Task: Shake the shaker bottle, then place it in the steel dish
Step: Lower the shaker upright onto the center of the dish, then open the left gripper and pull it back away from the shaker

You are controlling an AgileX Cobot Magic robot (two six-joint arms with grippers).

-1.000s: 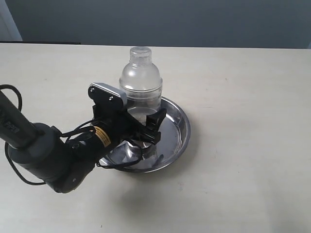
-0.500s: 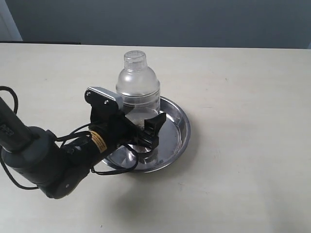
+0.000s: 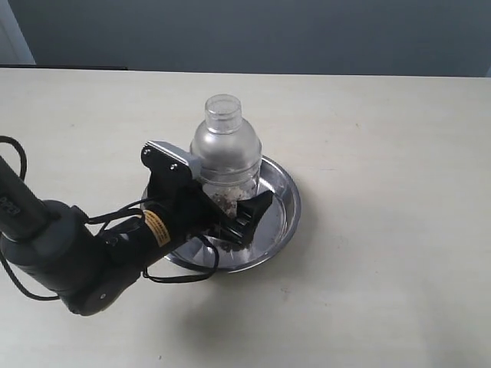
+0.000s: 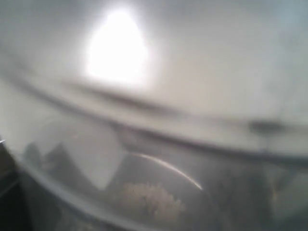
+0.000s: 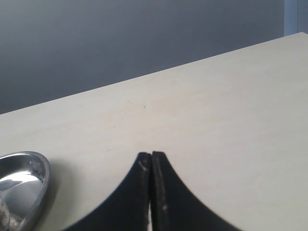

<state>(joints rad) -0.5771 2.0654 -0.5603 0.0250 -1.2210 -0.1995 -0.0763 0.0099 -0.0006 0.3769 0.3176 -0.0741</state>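
Observation:
The shaker bottle [image 3: 226, 149], clear with a domed lid and small cap, stands roughly upright over the steel dish [image 3: 287, 201]. Pale granules [image 3: 228, 200] show low inside it. My left gripper [image 3: 229, 205] is open around the bottle's lower body; one black finger [image 3: 257, 210] shows on its right side, the other is hidden. Whether the bottle's base touches the dish cannot be told. The blurred left wrist view is filled by the bottle [image 4: 192, 96] and its granules [image 4: 151, 202]. My right gripper [image 5: 151, 157] is shut and empty above bare table, the dish's rim [image 5: 43, 175] to one side.
The pale tabletop [image 3: 383, 153] stretches around the dish on all sides. A dark grey wall [image 3: 268, 31] runs behind the far table edge. The left arm's black body and cables [image 3: 69, 253] lie at the front left.
The bottle swung left and then back right between the left gripper's open fingers, ending lower over the dish. The granules now show in its lower part.

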